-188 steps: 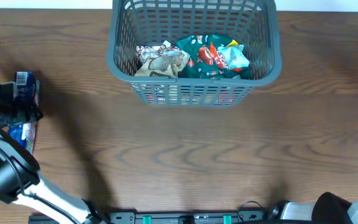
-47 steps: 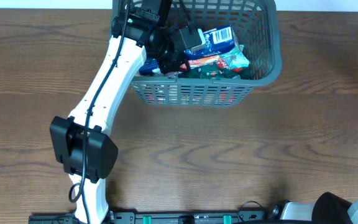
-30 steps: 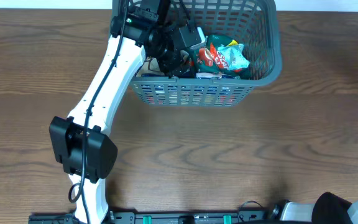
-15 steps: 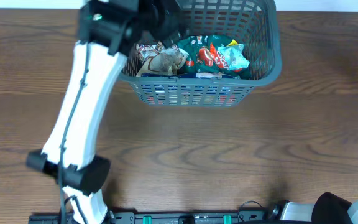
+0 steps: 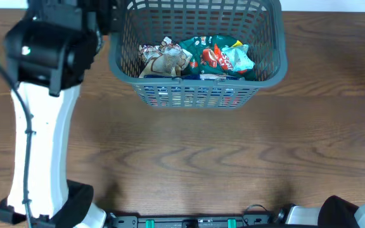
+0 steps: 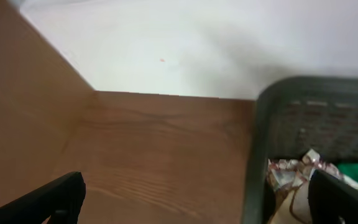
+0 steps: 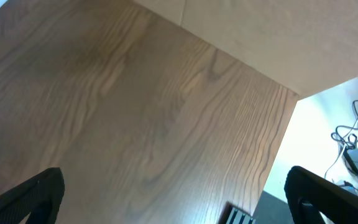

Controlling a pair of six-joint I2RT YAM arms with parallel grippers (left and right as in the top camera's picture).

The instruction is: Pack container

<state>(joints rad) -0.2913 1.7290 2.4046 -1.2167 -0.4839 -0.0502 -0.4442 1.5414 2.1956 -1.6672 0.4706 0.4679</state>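
The grey slotted container (image 5: pixel 281 56) stands at the table's far middle. It holds a beige packet (image 5: pixel 164 62), a green packet (image 5: pixel 201 58), a pale blue packet (image 5: pixel 240 58) and a strip of a blue packet (image 5: pixel 195 77) low at the front. My left gripper (image 6: pixel 197 208) is open and empty, just left of the container's left wall (image 6: pixel 260 155), over bare table. In the overhead view the left arm (image 5: pixel 49 54) rises at the left and hides its fingers. My right gripper (image 7: pixel 176 208) is open and empty over bare wood.
The table's far edge meets a white wall (image 6: pixel 166 43). The right wrist view shows the table's corner, with floor and cables (image 7: pixel 353 149) beyond. The right arm's base (image 5: pixel 360 212) sits at the bottom right.
The left gripper let go of the blue packet inside the container, then rose and drew back to the left, out of the container. The right arm has not moved.
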